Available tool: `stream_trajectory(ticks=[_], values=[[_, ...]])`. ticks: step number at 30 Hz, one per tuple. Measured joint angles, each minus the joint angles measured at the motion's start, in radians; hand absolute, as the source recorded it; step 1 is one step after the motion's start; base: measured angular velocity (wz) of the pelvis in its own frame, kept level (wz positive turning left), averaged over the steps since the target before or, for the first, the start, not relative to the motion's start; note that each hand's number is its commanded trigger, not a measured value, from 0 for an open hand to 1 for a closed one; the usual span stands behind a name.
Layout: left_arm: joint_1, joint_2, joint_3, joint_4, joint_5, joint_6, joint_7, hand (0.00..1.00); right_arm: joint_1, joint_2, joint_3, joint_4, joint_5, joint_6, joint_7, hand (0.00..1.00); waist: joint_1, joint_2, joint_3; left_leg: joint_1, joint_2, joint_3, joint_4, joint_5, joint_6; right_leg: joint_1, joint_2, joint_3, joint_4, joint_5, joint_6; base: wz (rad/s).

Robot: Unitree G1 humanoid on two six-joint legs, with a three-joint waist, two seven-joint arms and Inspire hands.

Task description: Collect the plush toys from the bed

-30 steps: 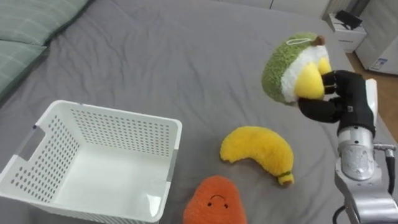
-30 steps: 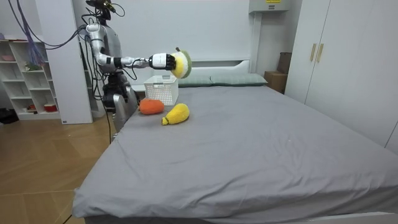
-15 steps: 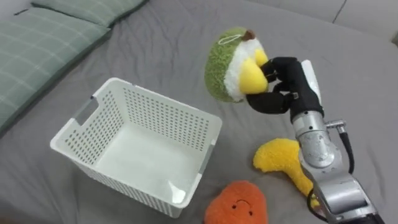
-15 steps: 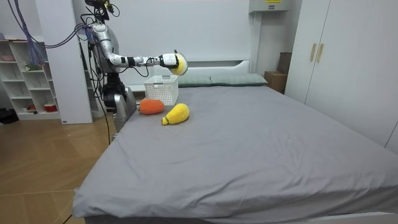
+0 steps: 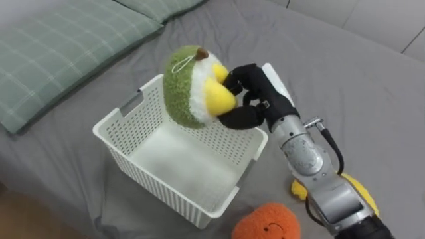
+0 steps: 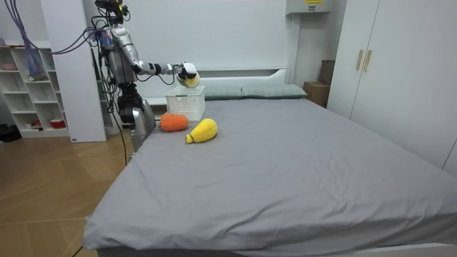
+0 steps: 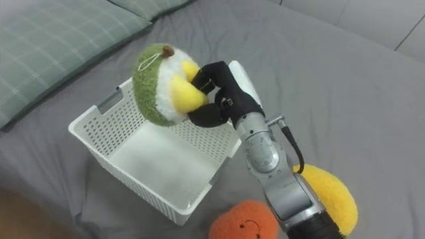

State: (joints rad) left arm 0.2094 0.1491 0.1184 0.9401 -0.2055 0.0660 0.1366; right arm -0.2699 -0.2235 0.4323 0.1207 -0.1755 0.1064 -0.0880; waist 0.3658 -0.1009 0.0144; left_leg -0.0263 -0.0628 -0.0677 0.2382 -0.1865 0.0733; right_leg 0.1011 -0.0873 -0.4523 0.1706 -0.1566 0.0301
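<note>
Left eye view: right hand (image 5: 255, 99) clutches the green plush (image 5: 189, 86) above the white basket (image 5: 133, 156).

This is a bedroom in a home. I stand at the head end of a wide bed (image 6: 285, 164) made up with a grey sheet, with checked pillows (image 5: 66, 46) lying against the white wall. A tall wardrobe (image 6: 389, 64) with pale doors fills the corner on the room view's right. An open white shelf (image 6: 28, 93) holding small household things stands on the room view's left, on a wooden floor (image 6: 50, 200). A green plush (image 5: 189, 89), an orange plush (image 5: 269, 222), a yellow plush (image 7: 329, 192) and a white plastic basket (image 5: 143, 176) add to the lived-in look.
</note>
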Motion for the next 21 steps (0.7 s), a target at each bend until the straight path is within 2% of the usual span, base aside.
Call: stream_trajectory(ticks=[5,9,21], values=[[0.001,0.003,0.000,0.001,0.000,0.009,0.002,0.00,-0.001,0.032,0.034,0.036,-0.027,0.018,0.026,0.00,0.001,-0.010,0.0037,-0.004,-0.001,-0.002,0.000,0.002,0.001,-0.003,-0.001,-0.005,0.000,0.000,0.000,0.02],[-0.010,0.004,-0.004,0.002,0.000,0.010,0.002,0.00,-0.001,0.032,0.036,0.037,-0.033,0.019,0.037,0.00,0.000,-0.018,0.0048,-0.014,-0.001,-0.001,0.000,0.003,0.001,-0.014,0.000,-0.002,-0.002,0.001,0.001,-0.01],[-0.026,0.000,-0.003,0.004,0.002,0.017,0.001,0.00,-0.001,0.023,0.035,0.042,-0.033,0.020,0.056,0.00,-0.009,-0.011,0.0097,-0.013,0.000,0.009,-0.001,0.004,0.001,-0.019,0.001,0.013,-0.003,0.001,0.001,-0.03]])
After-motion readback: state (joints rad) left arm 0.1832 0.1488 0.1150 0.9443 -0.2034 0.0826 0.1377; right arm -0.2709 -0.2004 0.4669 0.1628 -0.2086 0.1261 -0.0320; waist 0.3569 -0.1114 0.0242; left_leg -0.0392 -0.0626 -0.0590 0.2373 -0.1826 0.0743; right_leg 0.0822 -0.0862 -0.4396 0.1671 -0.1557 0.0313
